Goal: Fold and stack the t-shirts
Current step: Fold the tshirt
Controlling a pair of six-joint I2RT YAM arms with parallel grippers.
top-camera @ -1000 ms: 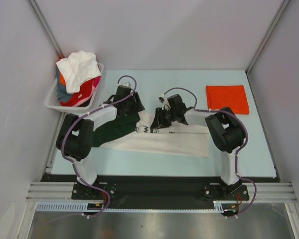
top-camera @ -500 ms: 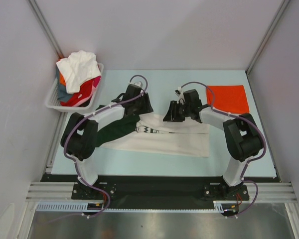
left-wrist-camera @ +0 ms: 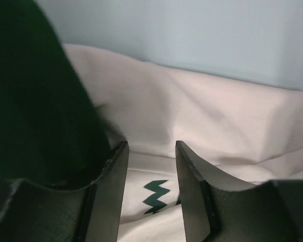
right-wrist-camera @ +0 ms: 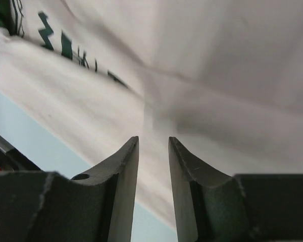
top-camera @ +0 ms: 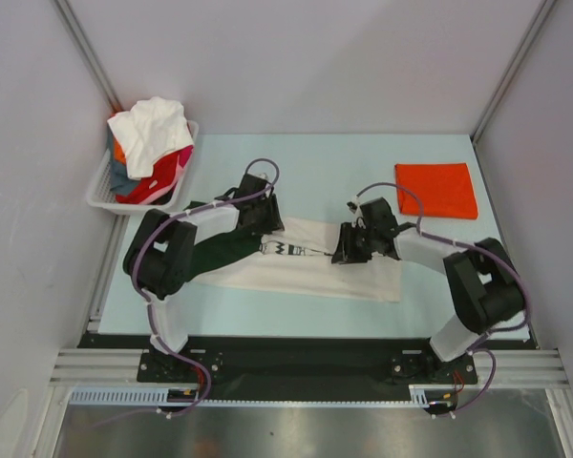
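Now my left gripper point(left-wrist-camera: 151, 146) stands part open, a plain gap between its fingers point(left-wrist-camera: 111, 176); through that gap its wrist camera shows the cream shirt point(top-camera: 334, 272) and its green zigzag print point(left-wrist-camera: 154, 194); nothing is clamped that I can see, though whether the tips touch the cloth I cannot tell. To the left of those fingers the dark green sleeve point(left-wrist-camera: 30, 101) fills the frame. My right gripper point(right-wrist-camera: 153, 140) is open too, but more narrowly; its camera looks down on plain cream cloth, with the print far up in the corner and a strip of pale table point(right-wrist-camera: 65, 156) beyond the shirt's edge.

From above I get what neither wrist gives; the cream shirt lies spread across the middle of the table, sleeve to the left under my left arm, both grippers low over it, the left near the collar end, the right just right of the print. Only that view shows the orange shirt point(top-camera: 436, 189), folded flat at the far right, well apart; likewise the basket point(top-camera: 95, 194) at the far left, a white shirt point(top-camera: 153, 129) heaped on top of red and pink ones.
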